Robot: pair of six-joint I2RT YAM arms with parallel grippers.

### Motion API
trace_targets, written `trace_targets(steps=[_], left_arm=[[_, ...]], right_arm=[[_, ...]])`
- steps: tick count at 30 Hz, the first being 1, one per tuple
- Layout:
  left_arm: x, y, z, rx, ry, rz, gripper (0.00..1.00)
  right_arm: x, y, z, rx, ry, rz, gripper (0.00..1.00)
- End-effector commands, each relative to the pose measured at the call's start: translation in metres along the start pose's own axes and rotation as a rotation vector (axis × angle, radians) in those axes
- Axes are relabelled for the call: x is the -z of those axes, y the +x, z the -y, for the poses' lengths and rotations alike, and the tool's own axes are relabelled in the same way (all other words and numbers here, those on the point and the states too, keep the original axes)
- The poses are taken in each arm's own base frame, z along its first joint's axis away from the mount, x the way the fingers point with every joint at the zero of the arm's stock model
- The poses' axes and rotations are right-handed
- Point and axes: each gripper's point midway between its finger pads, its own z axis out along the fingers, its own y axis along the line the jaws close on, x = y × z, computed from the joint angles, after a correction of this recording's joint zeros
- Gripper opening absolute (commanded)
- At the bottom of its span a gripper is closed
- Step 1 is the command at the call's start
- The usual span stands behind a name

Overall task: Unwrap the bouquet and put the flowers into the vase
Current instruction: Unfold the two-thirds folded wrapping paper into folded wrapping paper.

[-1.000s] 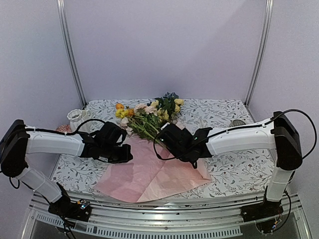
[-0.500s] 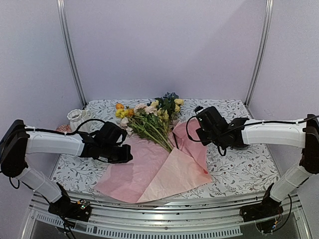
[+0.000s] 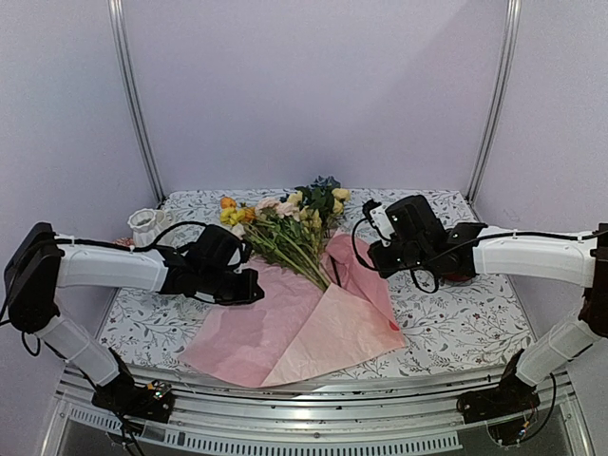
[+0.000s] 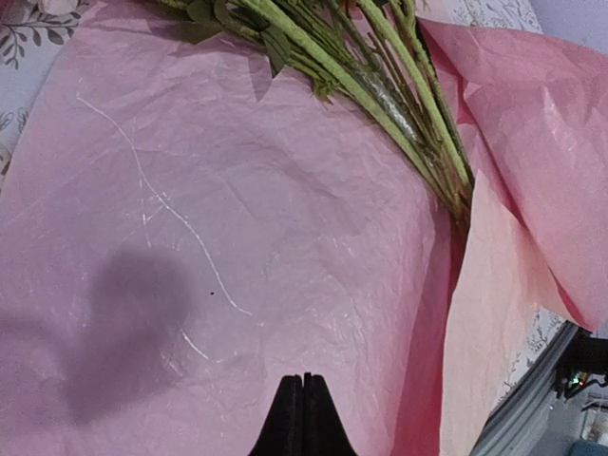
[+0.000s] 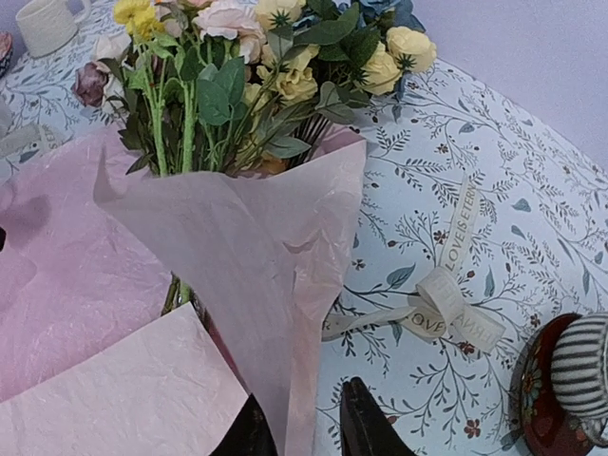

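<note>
Right tool [image 5: 302, 404] has been pulled rightward, jaws part-open astride paper [image 5: 256, 266] flap; left tool [image 4: 302, 382] shut, empty.

**Flowers** [image 4: 380, 85]: in the left wrist view only stems show, and the blooms are cut off by the top edge. In the right wrist view the lower stems are hidden behind a raised fold of wrapping paper [image 5: 237, 266].

**Right gripper** [image 5: 302, 413]: cut off by the bottom edge. One finger sits partly behind the paper fold. Contact with the paper cannot be told.

**Left gripper** [image 4: 303, 404]: only the closed fingertips show, at the bottom edge.

**Striped cup** [image 5: 581, 366] on a red saucer [image 5: 537, 404]: near the table's right edge, clipped by the picture's right side and bottom.

**Mug** [image 5: 43, 24]: at the table's far left corner, clipped by the top edge. In the overhead view its base is hidden behind the left arm [image 3: 104, 268] and the handle is too small to tell.
</note>
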Motion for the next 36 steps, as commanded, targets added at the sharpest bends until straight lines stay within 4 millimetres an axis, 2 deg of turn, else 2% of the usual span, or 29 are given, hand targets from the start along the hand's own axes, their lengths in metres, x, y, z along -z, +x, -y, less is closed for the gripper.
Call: trace_targets(steps=[1, 3, 4, 10, 16, 25, 32, 36], left_arm=[[-0.003, -0.006, 0.008, -0.022, 0.024, 0.007, 0.0], [-0.004, -0.005, 0.007, -0.021, 0.02, 0.003, 0.0], [-0.004, -0.004, 0.006, -0.021, 0.017, 0.001, 0.0], [-0.013, 0.005, -0.009, -0.002, -0.032, -0.017, 0.0], [-0.022, 0.016, -0.022, 0.016, -0.075, -0.046, 0.0], [-0.03, 0.027, -0.038, 0.031, -0.123, -0.071, 0.0], [-0.034, 0.035, -0.046, 0.043, -0.147, -0.088, 0.0], [-0.034, 0.036, -0.048, 0.044, -0.155, -0.091, 0.0]], right_arm=[[-0.001, -0.009, -0.012, -0.013, -0.074, 0.018, 0.15], [-0.001, -0.01, -0.015, -0.006, -0.091, 0.014, 0.05], [-0.001, -0.011, -0.016, -0.006, -0.094, 0.014, 0.04], [0.004, -0.016, -0.012, -0.03, -0.111, 0.033, 0.03], [0.01, -0.019, 0.003, -0.096, -0.135, 0.057, 0.03], [0.012, -0.013, 0.044, -0.216, -0.156, 0.081, 0.02], [0.007, 0.012, 0.089, -0.413, -0.12, 0.095, 0.02], [0.006, 0.035, 0.116, -0.529, -0.058, 0.101, 0.02]])
